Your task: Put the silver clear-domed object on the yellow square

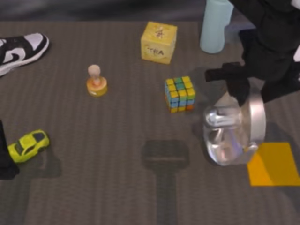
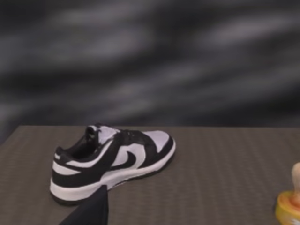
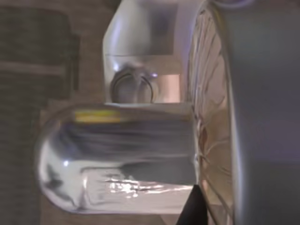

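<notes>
The silver clear-domed object [image 1: 232, 133] is held tipped on its side above the table at the right. Its silver rim [image 1: 257, 117] stands on edge and its glassy dome [image 3: 117, 159] faces the table's left. My right gripper [image 1: 248, 98] reaches down from the far right and is shut on the rim; one dark fingertip [image 3: 193, 208] shows against the disc. The yellow square [image 1: 275, 164] lies flat just right of and in front of the object, whose lower edge overlaps the square's left corner in the top view. My left gripper [image 1: 3, 161] is parked open at the left edge.
A puzzle cube [image 1: 180, 93] sits just left of the held object. A yellow tea box [image 1: 159, 42] and a pale blue bottle [image 1: 215, 23] stand at the back. A wooden-knobbed stamp [image 1: 96, 81], a lime toy car [image 1: 28, 145] and a black-and-white sneaker [image 2: 112, 159] occupy the left.
</notes>
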### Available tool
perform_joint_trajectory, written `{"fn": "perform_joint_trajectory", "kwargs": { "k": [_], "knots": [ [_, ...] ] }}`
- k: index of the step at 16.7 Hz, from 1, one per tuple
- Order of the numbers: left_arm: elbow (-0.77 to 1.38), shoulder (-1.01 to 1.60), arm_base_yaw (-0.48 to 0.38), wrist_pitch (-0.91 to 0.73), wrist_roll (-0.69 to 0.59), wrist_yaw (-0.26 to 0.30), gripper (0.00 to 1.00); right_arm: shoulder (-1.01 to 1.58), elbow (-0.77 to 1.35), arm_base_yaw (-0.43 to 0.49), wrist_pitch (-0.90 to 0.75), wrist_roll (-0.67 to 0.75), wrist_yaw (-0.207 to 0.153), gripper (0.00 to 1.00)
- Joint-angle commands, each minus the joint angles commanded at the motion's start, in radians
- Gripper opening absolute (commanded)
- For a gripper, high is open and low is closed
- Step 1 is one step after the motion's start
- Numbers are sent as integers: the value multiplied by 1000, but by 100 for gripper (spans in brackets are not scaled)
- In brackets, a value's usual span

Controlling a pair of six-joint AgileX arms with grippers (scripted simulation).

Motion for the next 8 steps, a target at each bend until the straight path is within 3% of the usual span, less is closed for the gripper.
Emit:
{"fn": "perform_joint_trajectory", "kwargs": {
  "k": [8],
  "knots": [
    [0,0,0,0,0,0,100,-145,-159,-120,4,969,-25,0]
  ]
}}
